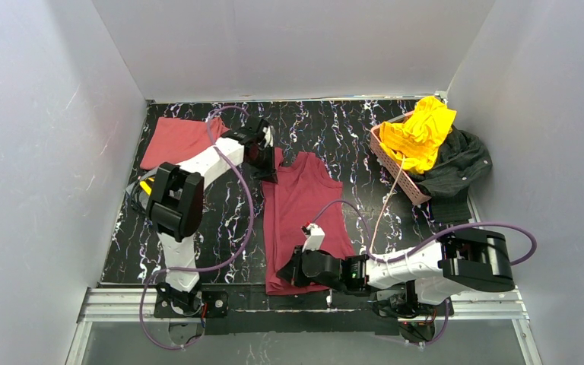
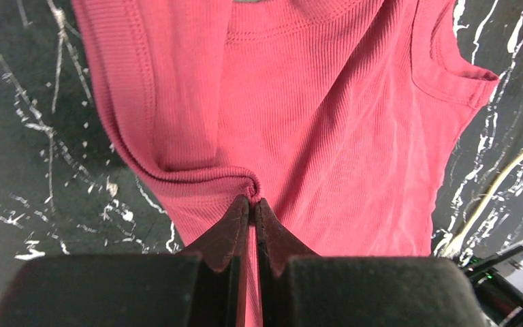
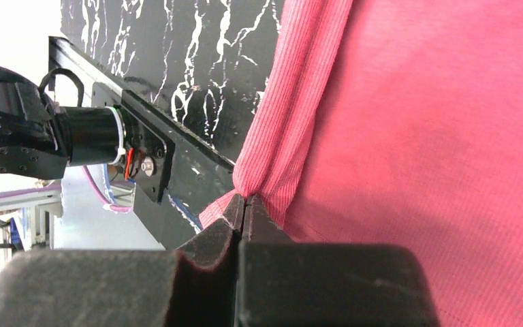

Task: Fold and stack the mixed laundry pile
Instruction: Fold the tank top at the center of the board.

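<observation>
A dark maroon tank top (image 1: 304,217) lies lengthwise in the middle of the table, its left side doubled over. My left gripper (image 1: 268,169) is shut on a pinch of its ribbed cloth (image 2: 253,192) at the far left corner by the shoulder. My right gripper (image 1: 289,272) is shut on the folded hem edge (image 3: 246,192) at the near left corner, by the table's front rail. A folded salmon-red garment (image 1: 175,141) lies at the far left. A bright yellow garment (image 1: 420,133) sits in the basket, and a charcoal-black one (image 1: 460,163) is heaped beside it at the right.
A pink lattice basket (image 1: 395,171) stands at the far right, tilted. A thin cream cord (image 1: 384,205) runs from it toward the right arm. White walls close in the table on three sides. The metal front rail (image 1: 304,303) and both arm bases lie along the near edge.
</observation>
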You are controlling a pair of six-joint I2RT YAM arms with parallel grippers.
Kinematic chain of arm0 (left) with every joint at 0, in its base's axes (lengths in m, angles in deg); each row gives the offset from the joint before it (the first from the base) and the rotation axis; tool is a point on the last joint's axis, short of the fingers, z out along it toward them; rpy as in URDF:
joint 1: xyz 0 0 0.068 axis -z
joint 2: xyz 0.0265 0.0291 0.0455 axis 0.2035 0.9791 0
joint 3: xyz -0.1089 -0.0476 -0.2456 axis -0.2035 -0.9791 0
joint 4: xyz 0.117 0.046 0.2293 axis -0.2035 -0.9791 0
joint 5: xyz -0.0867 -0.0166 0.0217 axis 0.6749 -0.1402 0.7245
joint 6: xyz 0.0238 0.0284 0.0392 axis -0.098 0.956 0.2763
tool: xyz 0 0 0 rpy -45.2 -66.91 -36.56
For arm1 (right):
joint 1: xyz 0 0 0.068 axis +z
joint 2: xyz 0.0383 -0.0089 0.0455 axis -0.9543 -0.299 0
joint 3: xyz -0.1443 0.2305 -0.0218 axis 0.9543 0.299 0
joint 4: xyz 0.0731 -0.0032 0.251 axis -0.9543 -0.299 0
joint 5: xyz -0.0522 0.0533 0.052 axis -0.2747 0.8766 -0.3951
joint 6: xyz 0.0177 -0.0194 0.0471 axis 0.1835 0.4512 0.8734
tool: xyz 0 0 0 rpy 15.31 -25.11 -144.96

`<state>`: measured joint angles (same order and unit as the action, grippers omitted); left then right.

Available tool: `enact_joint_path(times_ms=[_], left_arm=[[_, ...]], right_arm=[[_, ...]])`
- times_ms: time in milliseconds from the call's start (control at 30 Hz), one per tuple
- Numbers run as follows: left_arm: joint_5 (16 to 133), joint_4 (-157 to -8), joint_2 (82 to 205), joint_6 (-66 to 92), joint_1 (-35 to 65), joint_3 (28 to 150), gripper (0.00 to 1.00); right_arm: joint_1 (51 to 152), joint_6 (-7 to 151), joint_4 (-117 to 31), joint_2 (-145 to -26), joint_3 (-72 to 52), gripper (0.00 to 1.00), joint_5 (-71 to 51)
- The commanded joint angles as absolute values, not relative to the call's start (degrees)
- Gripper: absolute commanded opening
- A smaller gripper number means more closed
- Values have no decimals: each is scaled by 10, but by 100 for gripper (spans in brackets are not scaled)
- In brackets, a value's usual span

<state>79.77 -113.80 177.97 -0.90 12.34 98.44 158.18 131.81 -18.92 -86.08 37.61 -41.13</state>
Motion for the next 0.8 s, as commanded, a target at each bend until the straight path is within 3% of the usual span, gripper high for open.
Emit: enact_joint_path(times_ms=[0,767], left_arm=[[761,-1170,1808,7,145,1024,0],[770,-1153,1835,-3,174,1045,0]], right_arm=[[1586,1365,-200,-835,395,1,-444],[1586,1421,-289,-795,418,1,-488]])
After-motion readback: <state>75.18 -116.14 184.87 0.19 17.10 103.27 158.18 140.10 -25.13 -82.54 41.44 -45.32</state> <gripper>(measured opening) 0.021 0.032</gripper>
